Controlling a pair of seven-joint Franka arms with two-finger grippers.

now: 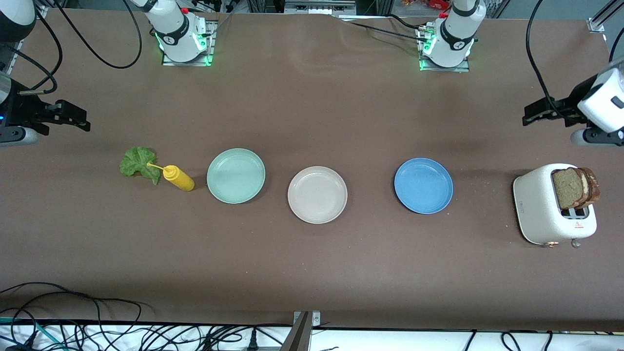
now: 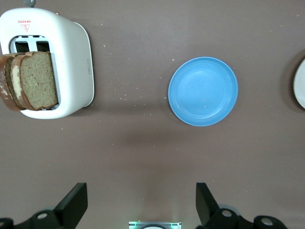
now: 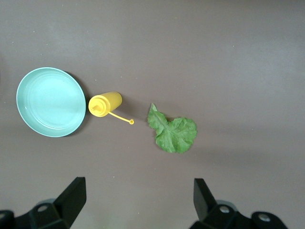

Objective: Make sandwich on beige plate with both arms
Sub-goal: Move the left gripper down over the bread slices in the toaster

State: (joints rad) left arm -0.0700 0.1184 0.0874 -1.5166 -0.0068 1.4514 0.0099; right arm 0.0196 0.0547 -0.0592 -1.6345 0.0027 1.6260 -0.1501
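The beige plate (image 1: 317,194) lies bare at the middle of the table; its rim (image 2: 300,83) shows at the edge of the left wrist view. Two brown bread slices (image 1: 575,187) (image 2: 31,80) stand upright in the white toaster (image 1: 541,202) (image 2: 71,57) at the left arm's end. A green lettuce leaf (image 1: 139,164) (image 3: 174,132) lies flat at the right arm's end. My left gripper (image 1: 543,113) (image 2: 141,202) hangs open in the air over bare table beside the toaster, holding nothing. My right gripper (image 1: 68,118) (image 3: 139,200) hangs open over bare table beside the lettuce, also holding nothing.
A yellow squeeze bottle (image 1: 178,178) (image 3: 105,103) lies on its side between the lettuce and a mint-green plate (image 1: 236,175) (image 3: 51,101). A blue plate (image 1: 423,185) (image 2: 203,90) lies between the beige plate and the toaster. Cables run along the table edge nearest the front camera.
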